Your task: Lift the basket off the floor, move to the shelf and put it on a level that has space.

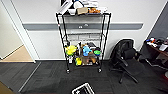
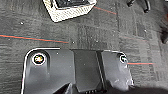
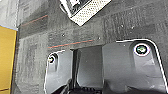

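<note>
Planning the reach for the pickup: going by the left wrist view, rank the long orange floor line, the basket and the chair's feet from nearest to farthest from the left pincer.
1. Long orange line: nearest, on the floor short of the basket.
2. Basket: beyond that line, standing on the floor.
3. Chair feet: farthest, past the basket and off to one side.

The basket [image 2: 71,11] has matt cream woven sides, an open weave showing as fine holes. The floor [image 1: 50,77] is rough, matt dark grey carpet. The shelf [image 1: 83,40] is thin black metal wire. Beside it, the office chair [image 1: 126,58] looks like matt black cloth.
</note>
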You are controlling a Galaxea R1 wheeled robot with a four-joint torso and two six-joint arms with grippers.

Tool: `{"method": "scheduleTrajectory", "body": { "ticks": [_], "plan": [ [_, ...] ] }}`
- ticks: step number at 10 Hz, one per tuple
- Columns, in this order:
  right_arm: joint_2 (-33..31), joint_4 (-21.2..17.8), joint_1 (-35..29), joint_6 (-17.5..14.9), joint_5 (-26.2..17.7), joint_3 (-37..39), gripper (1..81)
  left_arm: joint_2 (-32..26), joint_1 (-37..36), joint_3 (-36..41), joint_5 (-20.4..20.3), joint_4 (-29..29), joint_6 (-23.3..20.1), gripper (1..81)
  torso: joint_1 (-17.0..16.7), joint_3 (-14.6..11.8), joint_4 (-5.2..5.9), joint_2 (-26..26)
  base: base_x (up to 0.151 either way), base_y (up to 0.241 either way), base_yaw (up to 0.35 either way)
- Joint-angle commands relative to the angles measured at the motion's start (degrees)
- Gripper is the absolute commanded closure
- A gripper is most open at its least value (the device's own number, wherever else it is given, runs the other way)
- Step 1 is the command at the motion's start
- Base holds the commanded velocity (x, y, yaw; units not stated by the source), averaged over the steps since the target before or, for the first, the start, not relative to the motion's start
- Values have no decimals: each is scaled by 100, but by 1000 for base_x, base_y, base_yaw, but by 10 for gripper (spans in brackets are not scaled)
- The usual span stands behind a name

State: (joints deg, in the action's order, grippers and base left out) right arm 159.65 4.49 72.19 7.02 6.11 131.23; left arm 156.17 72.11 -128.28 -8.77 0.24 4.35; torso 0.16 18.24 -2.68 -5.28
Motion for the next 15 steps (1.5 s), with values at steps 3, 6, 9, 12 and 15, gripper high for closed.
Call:
{"method": "scheduleTrajectory", "body": {
  "ticks": [3,6,9,12,15],
  "plan": [
    [-62,52,-306,-17,-268,-46,10,-68,-245,84,261,46,-40,10,0,0,0,0,141,0,0],
    [-62,44,-306,-17,-268,-11,10,-51,-245,75,261,46,-40,10,0,0,0,0,141,0,0],
    [-53,44,-271,-17,-268,24,10,-51,-227,57,261,46,-40,10,0,0,0,0,141,0,0],
    [-62,44,-271,-17,-277,51,10,-24,-228,57,261,55,-40,10,-2,0,0,0,126,0,0],
    [-62,44,-279,-17,-268,51,10,-24,-236,57,270,46,-40,10,5,2,0,2,28,0,0]
  ]
}}
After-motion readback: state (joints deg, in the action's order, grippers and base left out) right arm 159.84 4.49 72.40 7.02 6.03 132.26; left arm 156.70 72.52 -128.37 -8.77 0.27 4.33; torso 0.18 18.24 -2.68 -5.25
